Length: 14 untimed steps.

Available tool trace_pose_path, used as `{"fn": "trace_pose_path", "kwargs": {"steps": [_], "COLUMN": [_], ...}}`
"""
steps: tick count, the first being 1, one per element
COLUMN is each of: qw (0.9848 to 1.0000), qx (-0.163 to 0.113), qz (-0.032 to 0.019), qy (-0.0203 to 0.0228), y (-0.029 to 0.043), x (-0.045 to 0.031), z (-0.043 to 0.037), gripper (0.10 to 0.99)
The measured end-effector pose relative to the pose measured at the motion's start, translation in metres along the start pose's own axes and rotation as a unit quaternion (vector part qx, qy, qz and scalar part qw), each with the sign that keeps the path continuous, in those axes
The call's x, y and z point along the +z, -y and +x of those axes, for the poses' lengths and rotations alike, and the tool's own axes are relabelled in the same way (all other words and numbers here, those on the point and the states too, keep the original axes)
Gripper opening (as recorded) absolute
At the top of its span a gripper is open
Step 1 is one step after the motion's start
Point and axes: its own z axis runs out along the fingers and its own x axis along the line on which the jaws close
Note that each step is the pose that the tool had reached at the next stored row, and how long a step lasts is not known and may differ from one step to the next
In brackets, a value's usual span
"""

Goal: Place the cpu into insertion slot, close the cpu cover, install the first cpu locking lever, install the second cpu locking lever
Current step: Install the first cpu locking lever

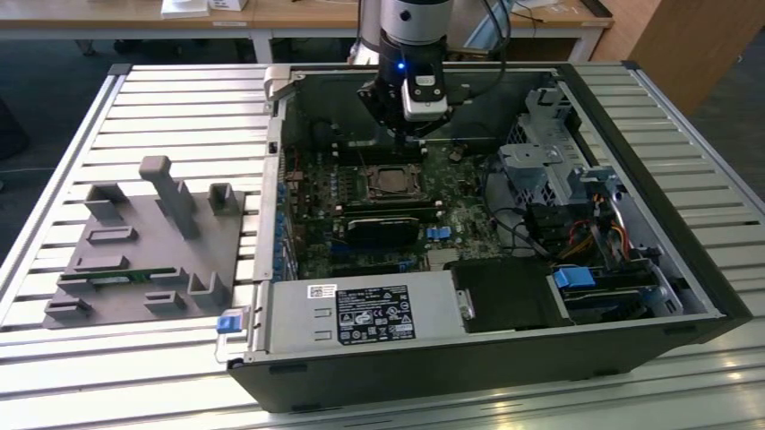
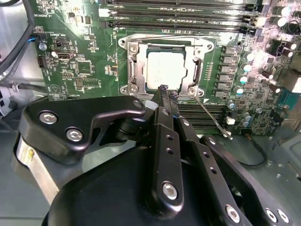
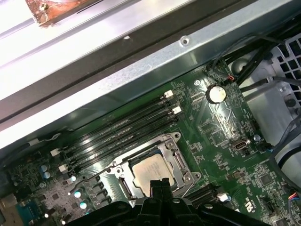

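Observation:
The cpu [image 1: 389, 182] lies flat in the motherboard socket, its dull grey top showing in both wrist views [image 2: 164, 68] [image 3: 150, 169]. The silvery cpu cover [image 2: 135, 70] [image 3: 175, 155] lies down around it as a frame. A thin wire locking lever [image 2: 214, 117] sticks out loose from one socket corner, angled away over the board. My gripper [image 1: 407, 134] hangs just above the socket's edge. Its black fingers are shut together with nothing between them, and the tips [image 2: 167, 92] [image 3: 160, 183] sit over the cover's rim.
The open computer case [image 1: 669, 269] lies on a slatted table. A power supply [image 1: 358, 313] fills its near side, and a drive cage [image 1: 544, 161] with cables stands at the exterior view's right. Memory slots [image 2: 178, 19] run beside the socket. A grey fixture tray [image 1: 143, 242] sits outside.

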Motion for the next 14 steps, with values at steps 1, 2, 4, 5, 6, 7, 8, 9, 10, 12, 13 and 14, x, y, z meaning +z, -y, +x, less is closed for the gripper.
{"fn": "trace_pose_path", "kwargs": {"steps": [1,2,4,5,6,7,8,9,10,12,13,14], "qw": [1.0,1.0,0.9999,0.9998,0.9997,0.9995,0.9994,0.9992,0.9989,0.9983,0.9979,0.9975], "qx": [-0.004,-0.008,-0.016,-0.021,-0.026,-0.031,-0.036,-0.041,-0.047,-0.059,-0.065,-0.071], "qz": [0.0,0.0,0.0,0.0,0.0,0.0,0.0,0.0,0.0,-0.0001,-0.0001,-0.0001], "qy": [-0.0001,-0.0001,-0.0003,-0.0004,-0.0004,-0.0005,-0.0006,-0.0007,-0.0008,-0.0009,-0.001,-0.0011], "y": [0.0,0.0,0.0,0.0,0.0,0.0,0.0,0.0,0.0,0.0,0.0,0.0], "x": [0.0,0.0,0.0,0.0,0.0,0.0001,0.0001,0.0001,0.0002,0.0002,0.0003,0.0003], "z": [0.0,0.0,0.0,0.0,0.0,0.0,0.0,0.0,0.0,0.0,0.0,0.0], "gripper": [0.106,0.106,0.106,0.106,0.106,0.106,0.106,0.106,0.106,0.106,0.106,0.106]}}
